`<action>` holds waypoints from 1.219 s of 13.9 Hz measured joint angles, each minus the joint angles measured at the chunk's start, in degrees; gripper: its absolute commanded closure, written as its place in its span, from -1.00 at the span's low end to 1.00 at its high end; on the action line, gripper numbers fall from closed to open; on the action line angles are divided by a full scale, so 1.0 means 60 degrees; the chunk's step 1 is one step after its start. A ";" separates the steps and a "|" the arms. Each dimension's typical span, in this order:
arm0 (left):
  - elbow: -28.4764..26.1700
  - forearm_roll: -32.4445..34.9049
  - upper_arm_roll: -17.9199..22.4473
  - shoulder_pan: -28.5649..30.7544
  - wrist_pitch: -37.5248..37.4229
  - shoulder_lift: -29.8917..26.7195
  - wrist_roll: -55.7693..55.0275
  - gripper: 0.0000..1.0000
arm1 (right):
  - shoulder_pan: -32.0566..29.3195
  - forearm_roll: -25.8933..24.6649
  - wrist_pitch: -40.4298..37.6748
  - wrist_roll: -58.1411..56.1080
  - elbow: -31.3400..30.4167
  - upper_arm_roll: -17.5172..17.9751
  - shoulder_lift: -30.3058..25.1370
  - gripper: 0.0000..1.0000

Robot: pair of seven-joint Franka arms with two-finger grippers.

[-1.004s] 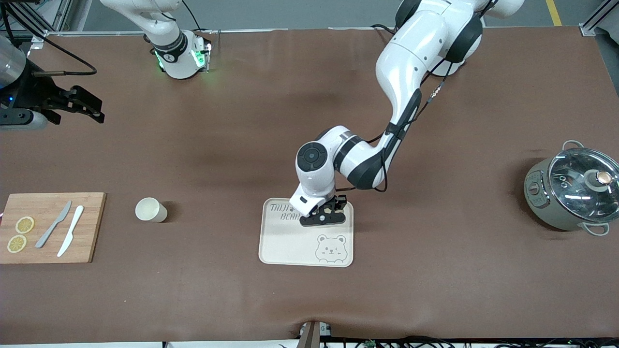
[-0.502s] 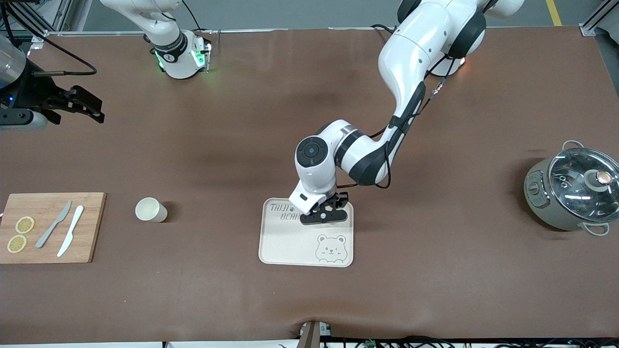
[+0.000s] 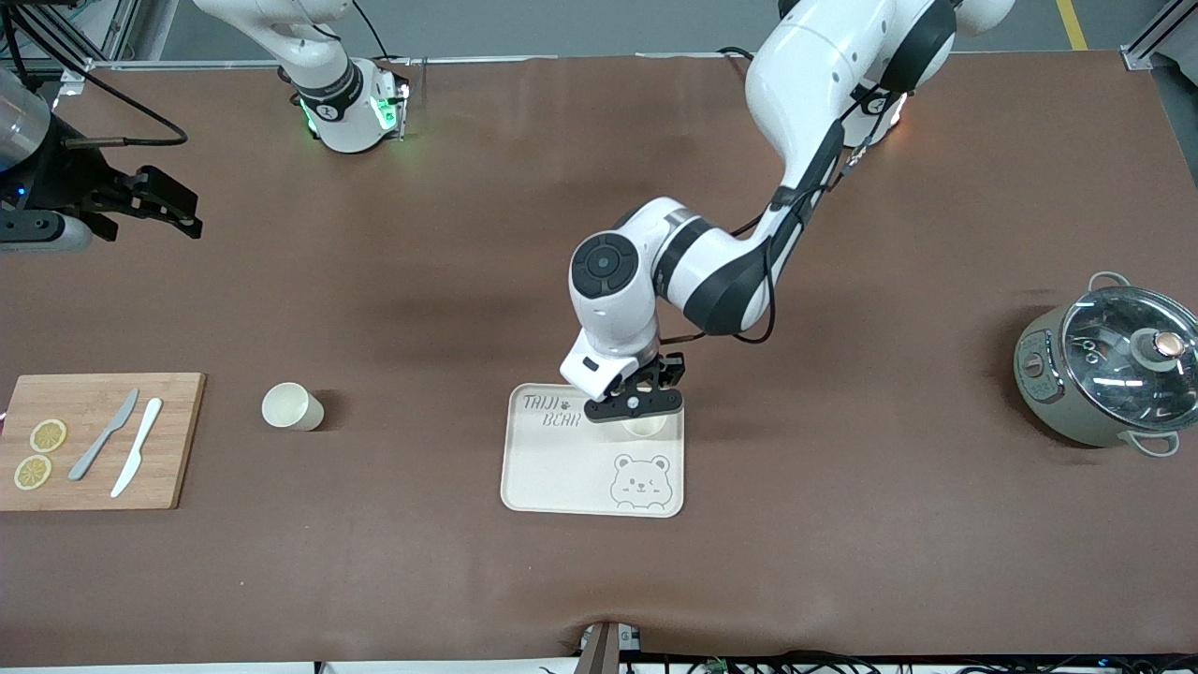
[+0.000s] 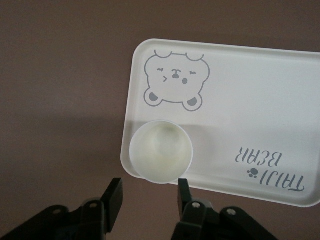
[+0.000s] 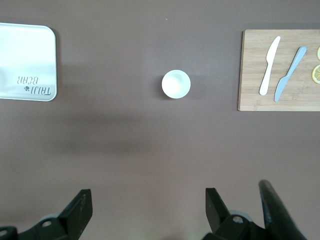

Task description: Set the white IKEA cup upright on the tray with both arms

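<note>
Two white cups were in view. One white plastic cup [image 3: 644, 426] stood upright, mouth up, on the flat cream rectangular tray [image 3: 552, 468] with the grey "TAIJI BEAR" lettering and the winking bear drawing. It sat at the tray's corner farthest from the front camera, toward the left arm's end, farther from the camera than the bear. The tray's long axis ran across the front camera's view. The left gripper [image 3: 635, 404] hung just above this cup, its fingers [image 4: 114, 192] parted and clear of the rim, gripping nothing.

The second white cup [image 3: 291, 407] stood upright on the bare brown table [image 3: 842, 562], well apart from the tray toward the right arm's end. Past it lay one wooden cutting board [image 3: 178, 440] bearing two knives, a grey knife [image 3: 103, 434] and a white knife [image 3: 137, 459], and two lemon slices [image 3: 39, 453].

Toward the left arm's end, well apart from the tray, stood one grey pot [image 3: 1062, 393] with a glass lid [image 3: 1132, 348].

Farther from the camera than the board, the right gripper [image 3: 168, 208] waited over bare table with its fingers [image 5: 79, 210] spread wide and empty.
</note>
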 measured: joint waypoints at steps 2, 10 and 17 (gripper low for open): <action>0.0082 -0.0051 0.0004 0.0043 -0.0717 -0.0594 0.0376 -0.54 | 0.0000 0.0000 0.0000 0.0000 0.0000 0.0000 0.0000 -1.00; 0.0076 -0.0527 0.0074 0.1483 -0.2274 -0.2738 0.2679 -1.00 | 0.0000 0.0000 0.0001 0.0000 0.0000 -0.0001 0.0001 -1.00; 0.0079 -0.0876 0.0094 0.3320 -0.2859 -0.3458 0.5340 -1.00 | 0.0000 -0.0003 0.0054 0.0000 0.0000 -0.0001 0.0002 -1.00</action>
